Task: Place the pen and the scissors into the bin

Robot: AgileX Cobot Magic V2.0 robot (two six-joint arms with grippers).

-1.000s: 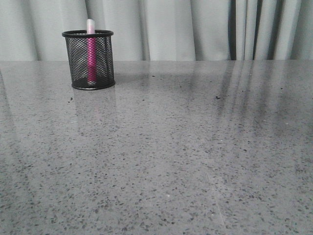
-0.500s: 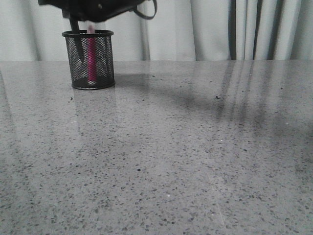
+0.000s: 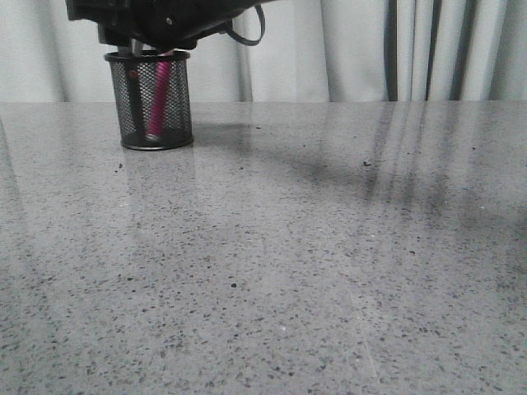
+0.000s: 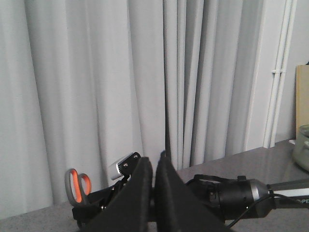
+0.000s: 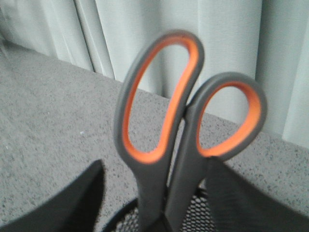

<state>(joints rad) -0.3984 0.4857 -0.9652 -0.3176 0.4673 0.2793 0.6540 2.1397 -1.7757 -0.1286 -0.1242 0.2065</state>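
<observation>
Scissors (image 5: 186,140) stand blades-down beside tilted pen (image 3: 158,95) in bin (image 3: 150,115).

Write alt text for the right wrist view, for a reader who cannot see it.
Scissors with dark grey handles lined in orange stand upright, handles up, between the right gripper's two black fingers, blades going down into a black mesh bin. Behind are a speckled grey table and pale curtains; the picture is slightly blurred.

The robot's right arm (image 3: 156,16) is a matte black housing with one small screw and a thin black looping cable (image 3: 247,29), while the left gripper (image 4: 154,193) has two narrow, tapering black fingers (image 4: 137,198).
</observation>
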